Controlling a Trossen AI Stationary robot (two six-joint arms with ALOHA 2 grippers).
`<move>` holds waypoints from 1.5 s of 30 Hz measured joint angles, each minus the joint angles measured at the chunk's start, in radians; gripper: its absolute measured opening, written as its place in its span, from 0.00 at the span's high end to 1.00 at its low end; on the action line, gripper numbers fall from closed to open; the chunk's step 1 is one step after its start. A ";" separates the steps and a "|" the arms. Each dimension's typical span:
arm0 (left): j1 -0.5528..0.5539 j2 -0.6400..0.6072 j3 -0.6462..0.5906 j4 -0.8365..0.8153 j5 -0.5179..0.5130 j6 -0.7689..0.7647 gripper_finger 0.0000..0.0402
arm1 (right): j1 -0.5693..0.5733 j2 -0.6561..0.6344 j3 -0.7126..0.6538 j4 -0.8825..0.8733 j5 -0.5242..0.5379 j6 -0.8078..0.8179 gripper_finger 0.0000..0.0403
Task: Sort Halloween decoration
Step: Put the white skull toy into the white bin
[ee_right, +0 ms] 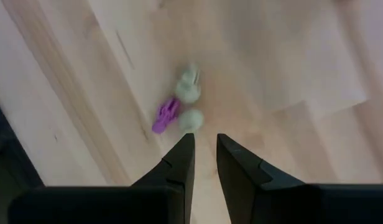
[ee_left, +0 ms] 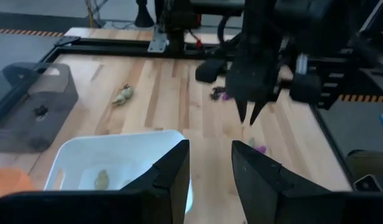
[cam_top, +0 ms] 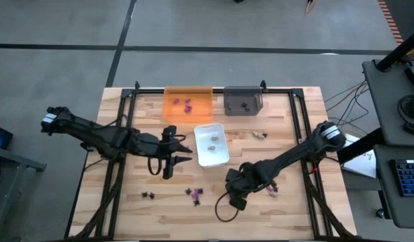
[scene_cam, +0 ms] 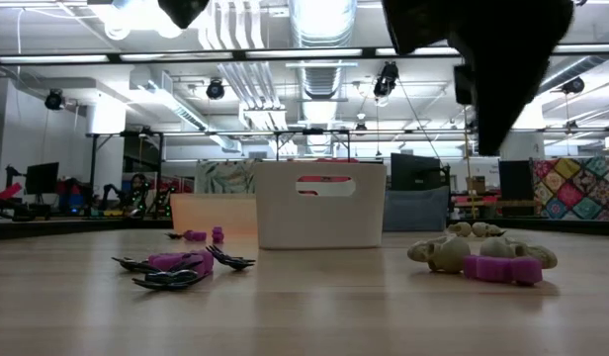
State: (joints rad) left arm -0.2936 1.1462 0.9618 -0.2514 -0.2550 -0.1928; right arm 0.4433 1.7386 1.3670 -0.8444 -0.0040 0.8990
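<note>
**Tiny, light pieces: pinch each one alone and low**

My left gripper point(cam_top: 172, 161) hangs just beside the white tray point(cam_top: 212, 158), its fingers parted a little and pinching nothing. On the bench point(cam_top: 126, 202) in front of it lie two black pieces point(cam_top: 150, 195), and a little to their right sits a small cluster of purple and black pieces point(cam_top: 194, 194). These look like thin moulded toys with spindly legs, so I judge them nearly weightless, springy and quick to skate off the wood if I nudge them sideways. I would take each across its body, not by a leg.

At the far edge stand the orange tray point(cam_top: 188, 113) with purple pieces inside and, to its right, the grey tray point(cam_top: 243, 94) holding a black one; the white tray holds pale beige pieces. A few more beige pieces lie loose near the grey tray.

My right gripper point(cam_top: 235, 190) points down over the bench, its fingers nearly together with a narrow empty gap between them. Just beyond its tips, in my right wrist view, a purple piece point(ee_right: 165, 116) touches a clump of pale beige pieces point(ee_right: 189, 92). The beige ones look rounded, hard and likely to roll. Because they touch, I judge the risk is lifting two colours at once, so I would part them first.
</note>
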 joint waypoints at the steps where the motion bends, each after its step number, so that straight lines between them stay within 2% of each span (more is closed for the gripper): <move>1: -0.005 -0.002 -0.003 0.000 0.000 0.000 0.75 | 0.002 0.020 0.010 -0.011 -0.014 0.000 0.85; 7: -0.013 -0.003 -0.026 0.023 0.000 0.009 0.75 | 0.011 0.102 0.044 -0.049 -0.031 -0.020 0.85; 13: -0.013 -0.003 -0.042 0.041 -0.034 0.015 0.75 | 0.011 0.122 0.062 -0.049 -0.029 -0.036 0.84; 19: -0.013 -0.003 -0.042 0.050 -0.052 0.015 0.75 | 0.011 0.123 0.057 -0.045 -0.026 -0.059 0.72; 24: -0.013 -0.003 -0.042 0.058 -0.052 0.015 0.75 | 0.032 0.123 0.037 -0.039 -0.021 -0.212 0.61; 28: -0.013 -0.003 -0.042 0.060 -0.053 0.015 0.75 | 0.067 0.124 0.005 -0.007 0.015 -0.315 0.57; 33: -0.013 -0.003 -0.042 0.060 -0.053 0.015 0.75 | 0.076 0.124 -0.008 0.028 0.069 -0.309 0.56; 45: -0.013 -0.002 -0.042 0.067 -0.053 0.015 0.75 | 0.076 0.124 -0.095 0.191 0.078 -0.297 0.58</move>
State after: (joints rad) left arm -0.3069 1.1446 0.9195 -0.1840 -0.3080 -0.1776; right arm 0.5190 1.8626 1.2716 -0.6530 0.0740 0.6022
